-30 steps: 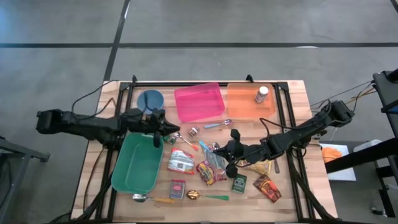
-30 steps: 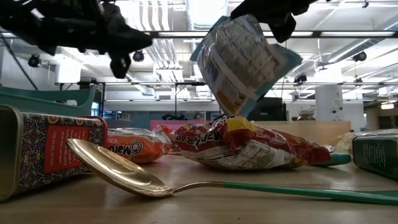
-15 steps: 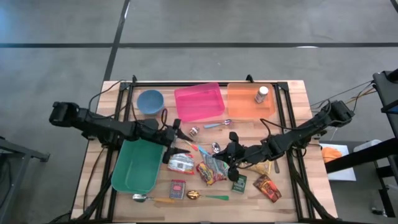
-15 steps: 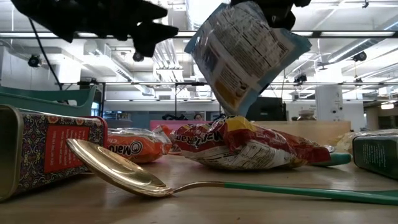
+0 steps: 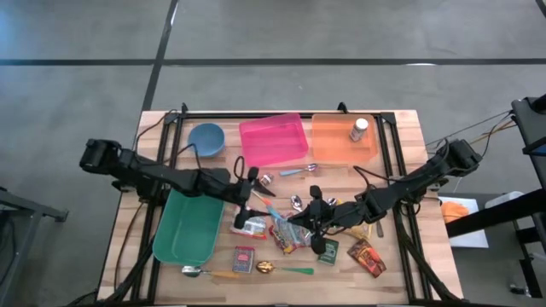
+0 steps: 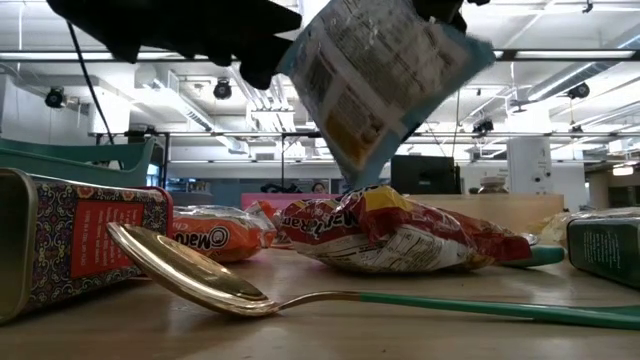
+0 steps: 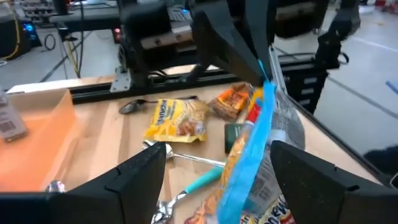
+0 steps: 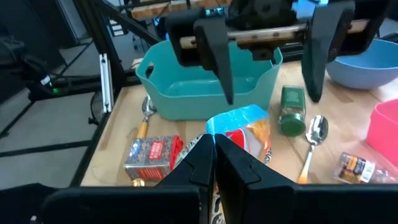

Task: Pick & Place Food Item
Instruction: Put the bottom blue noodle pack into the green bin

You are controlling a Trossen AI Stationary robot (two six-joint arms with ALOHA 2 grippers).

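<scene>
Since the earlier frame the left gripper (image 5: 253, 189) has swung from the green bin (image 5: 189, 227) toward frame centre, fingers spread. Right gripper (image 5: 309, 214) pinches the blue-edged packet (image 6: 375, 80) aloft, just beside it, over crowded snack bags (image 5: 288, 236); pink bin (image 5: 273, 140) beyond.

At the far edge of the table (image 5: 401, 128) stand a blue bowl (image 5: 206, 137), a pink bin (image 5: 273, 141) and an orange bin (image 5: 341, 141) with a small bottle (image 5: 359, 129) inside. A green bin (image 5: 188, 227) lies near the left side.
</scene>
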